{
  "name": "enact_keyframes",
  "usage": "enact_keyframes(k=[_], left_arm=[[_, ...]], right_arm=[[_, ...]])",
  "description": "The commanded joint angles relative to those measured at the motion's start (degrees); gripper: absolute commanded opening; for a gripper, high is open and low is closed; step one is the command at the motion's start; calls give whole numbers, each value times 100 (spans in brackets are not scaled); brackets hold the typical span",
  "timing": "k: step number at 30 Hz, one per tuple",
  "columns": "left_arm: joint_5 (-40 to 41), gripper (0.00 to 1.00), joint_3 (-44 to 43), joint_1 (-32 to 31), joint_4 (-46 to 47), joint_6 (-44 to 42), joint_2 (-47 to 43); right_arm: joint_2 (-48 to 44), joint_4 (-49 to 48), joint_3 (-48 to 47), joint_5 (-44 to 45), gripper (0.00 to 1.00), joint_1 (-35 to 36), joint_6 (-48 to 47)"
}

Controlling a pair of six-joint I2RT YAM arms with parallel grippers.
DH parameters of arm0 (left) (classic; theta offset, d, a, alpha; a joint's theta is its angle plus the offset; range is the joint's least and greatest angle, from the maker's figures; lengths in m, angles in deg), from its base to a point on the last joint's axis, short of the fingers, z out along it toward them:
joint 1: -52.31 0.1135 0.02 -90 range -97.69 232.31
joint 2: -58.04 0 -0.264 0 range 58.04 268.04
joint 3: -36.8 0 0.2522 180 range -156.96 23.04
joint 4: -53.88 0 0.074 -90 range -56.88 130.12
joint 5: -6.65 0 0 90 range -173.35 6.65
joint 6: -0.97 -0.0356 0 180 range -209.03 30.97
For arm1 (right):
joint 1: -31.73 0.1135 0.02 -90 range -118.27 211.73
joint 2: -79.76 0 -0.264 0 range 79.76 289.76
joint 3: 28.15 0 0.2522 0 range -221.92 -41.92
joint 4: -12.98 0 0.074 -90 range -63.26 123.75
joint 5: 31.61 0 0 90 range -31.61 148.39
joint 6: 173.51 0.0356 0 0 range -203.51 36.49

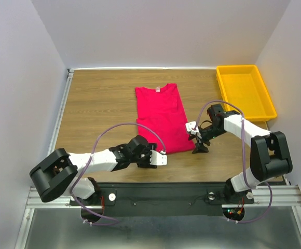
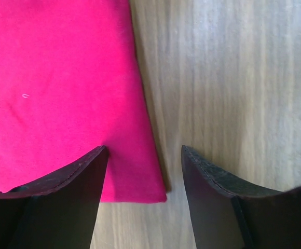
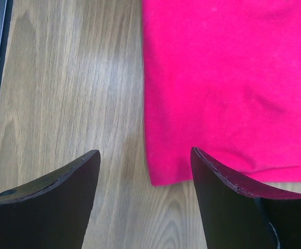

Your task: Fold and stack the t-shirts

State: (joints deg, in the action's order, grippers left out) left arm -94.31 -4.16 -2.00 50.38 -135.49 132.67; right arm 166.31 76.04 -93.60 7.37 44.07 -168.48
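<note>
Our left gripper [image 2: 144, 149] and right gripper [image 3: 144, 150] gaped, empty, at the t-shirt's [image 1: 161, 116] 6 o'clock hem corners. We judged an even pinch of both corners, carried toward 12 o'clock, best.

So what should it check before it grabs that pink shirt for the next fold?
1. The left gripper is open: ok.
2. The right gripper is open: ok.
3. The t-shirt lies flat on the table as a long strip: ok.
4. A near corner of the t-shirt sits between each gripper's fingers: ok in both wrist views.
5. The fingers are low enough to touch the cloth: cannot tell.
6. The yellow tray is apart from the t-shirt: ok.
</note>
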Motion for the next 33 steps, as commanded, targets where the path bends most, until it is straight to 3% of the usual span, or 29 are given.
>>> enact_keyframes(k=[1,6,14,25,29,30,33], left_arm=[[313,64,-198,-36,178,-65,148],[384,38,-180,-36,195,-65,157],[358,26,-110,-36,239,-100,52],[244,3,-84,-36,283,-92,69],[208,0,-40,-36,292,-83,-10],[208,0,-40,-36,301,-83,-45],[208,0,4,-36,310,-83,-133]], right_arm=[[213,-43,-123,-118,76,-56,-230],[486,-131,-141,-22,76,-30,-362],[583,-702,17,417,76,-47,-126],[460,-1677,747,989,70,128,77],[381,-1968,914,1121,55,172,209],[372,-2029,932,1138,43,172,217],[311,-2134,993,1147,25,172,244]])
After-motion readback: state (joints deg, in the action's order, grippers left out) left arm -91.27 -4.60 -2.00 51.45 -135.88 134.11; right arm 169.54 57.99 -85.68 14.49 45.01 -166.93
